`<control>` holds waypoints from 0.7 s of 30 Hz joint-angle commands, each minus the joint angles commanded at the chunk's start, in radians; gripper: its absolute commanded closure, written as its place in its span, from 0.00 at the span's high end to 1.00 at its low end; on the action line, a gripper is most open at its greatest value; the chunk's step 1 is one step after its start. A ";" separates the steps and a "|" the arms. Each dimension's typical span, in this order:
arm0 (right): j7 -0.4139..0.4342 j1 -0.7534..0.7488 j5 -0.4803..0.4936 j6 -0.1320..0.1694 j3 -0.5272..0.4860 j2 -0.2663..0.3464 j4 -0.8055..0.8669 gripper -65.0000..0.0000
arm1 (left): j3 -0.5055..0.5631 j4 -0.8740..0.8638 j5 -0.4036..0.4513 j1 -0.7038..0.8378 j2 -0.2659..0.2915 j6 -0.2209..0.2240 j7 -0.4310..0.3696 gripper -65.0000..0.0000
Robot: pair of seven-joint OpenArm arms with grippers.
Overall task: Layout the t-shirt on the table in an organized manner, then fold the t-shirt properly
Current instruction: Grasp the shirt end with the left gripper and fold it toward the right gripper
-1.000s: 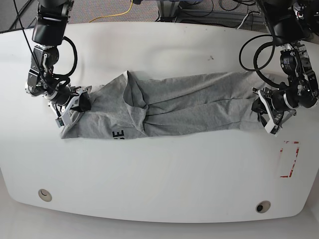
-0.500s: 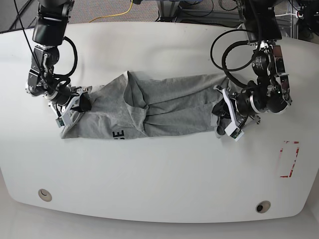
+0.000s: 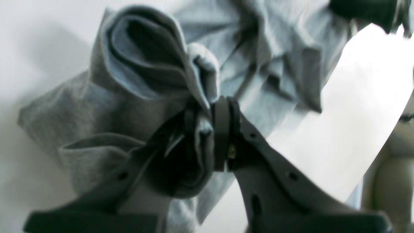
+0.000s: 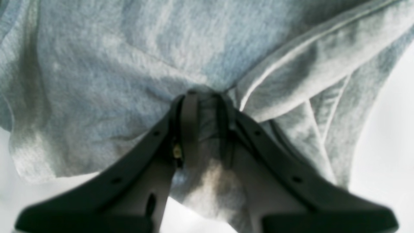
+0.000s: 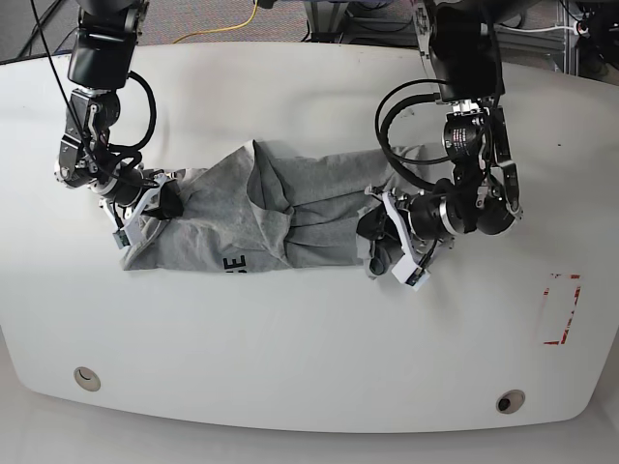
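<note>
Left pincer (image 5: 387, 246) has dragged its end of the t-shirt (image 5: 290, 208) further toward the right pincer (image 5: 145, 205), bunching the cloth.

Both pincers are clamped on grey fabric (a thick wad in each); the shirt lies rumpled mid-table (image 5: 290, 367). Risk: further bunching could trap folds, so the layout comes out crooked.

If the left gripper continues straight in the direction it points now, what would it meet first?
The left gripper, shut on the t-shirt, points along the table toward the right gripper. It would probably first meet the shirt's own bunched cloth lying ahead, though depth is unclear.
</note>
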 joint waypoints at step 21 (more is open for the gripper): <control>0.000 -0.003 0.000 0.000 0.000 0.000 0.000 0.17 | 0.002 -0.112 0.002 -0.061 0.037 0.051 -0.044 0.07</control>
